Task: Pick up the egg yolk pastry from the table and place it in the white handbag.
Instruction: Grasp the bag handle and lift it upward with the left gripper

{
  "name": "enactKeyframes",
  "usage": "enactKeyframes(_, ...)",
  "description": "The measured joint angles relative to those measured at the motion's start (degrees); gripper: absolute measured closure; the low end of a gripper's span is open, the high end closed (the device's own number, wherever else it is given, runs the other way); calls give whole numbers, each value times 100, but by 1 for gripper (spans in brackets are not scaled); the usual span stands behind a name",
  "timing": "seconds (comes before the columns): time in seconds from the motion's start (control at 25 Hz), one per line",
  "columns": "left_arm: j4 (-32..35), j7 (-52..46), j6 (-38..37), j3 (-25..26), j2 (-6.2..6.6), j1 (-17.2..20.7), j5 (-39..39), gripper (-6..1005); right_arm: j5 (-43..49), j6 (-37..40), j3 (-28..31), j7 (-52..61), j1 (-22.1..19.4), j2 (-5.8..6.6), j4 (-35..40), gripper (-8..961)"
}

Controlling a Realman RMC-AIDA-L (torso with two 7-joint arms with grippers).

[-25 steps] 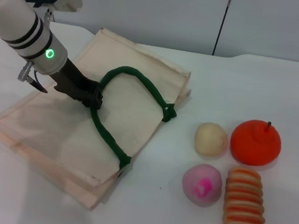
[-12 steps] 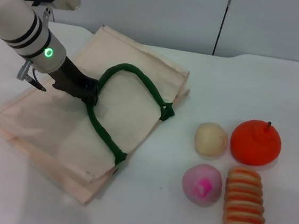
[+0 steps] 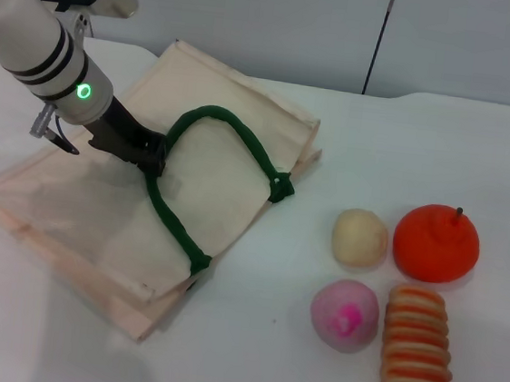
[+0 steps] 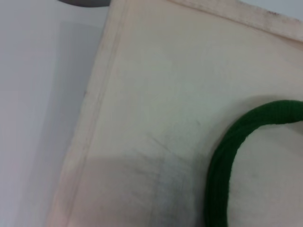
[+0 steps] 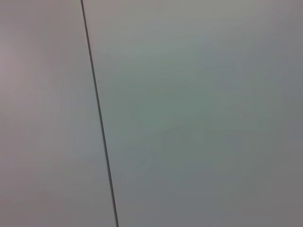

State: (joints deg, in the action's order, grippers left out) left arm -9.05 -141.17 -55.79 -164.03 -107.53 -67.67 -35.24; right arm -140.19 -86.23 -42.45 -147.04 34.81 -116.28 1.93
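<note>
The egg yolk pastry [image 3: 360,238], a pale cream ball, lies on the table right of the bag. The white handbag [image 3: 79,218] lies flat on the left half of the table, with its dark green handle [image 3: 233,139] arched on top. My left gripper [image 3: 152,156] is over the bag's middle, shut on the middle of that handle. The left wrist view shows the bag fabric [image 4: 156,85] and a stretch of the handle [image 4: 227,156]. The right gripper is out of view; its wrist view shows only a plain wall.
An orange fruit [image 3: 436,243] sits right of the pastry. A pink ball with a magenta spot [image 3: 343,314] lies in front of the pastry, with a striped orange-cream roll [image 3: 415,365] beside it. The white table [image 3: 370,139] ends at a grey wall behind.
My left gripper has drawn slightly left and back with the handle, and the bag has slid and turned a little leftward with it. The pastry and the other items have not moved.
</note>
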Motion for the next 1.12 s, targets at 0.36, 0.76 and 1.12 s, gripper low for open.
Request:
enactKeyframes(0.36,5,85,100,3,-69,8,36,872,0,1,0,0,-37,0,-8,85)
enactKeyframes(0.76,8,166,136,22,-113,8,71,879,0,1,0,0,-44,6,-9,84)
enactKeyframes(1.12,10,509,127,31,-148,65,427,878,0,39,0,-2,-105,14,-9,84)
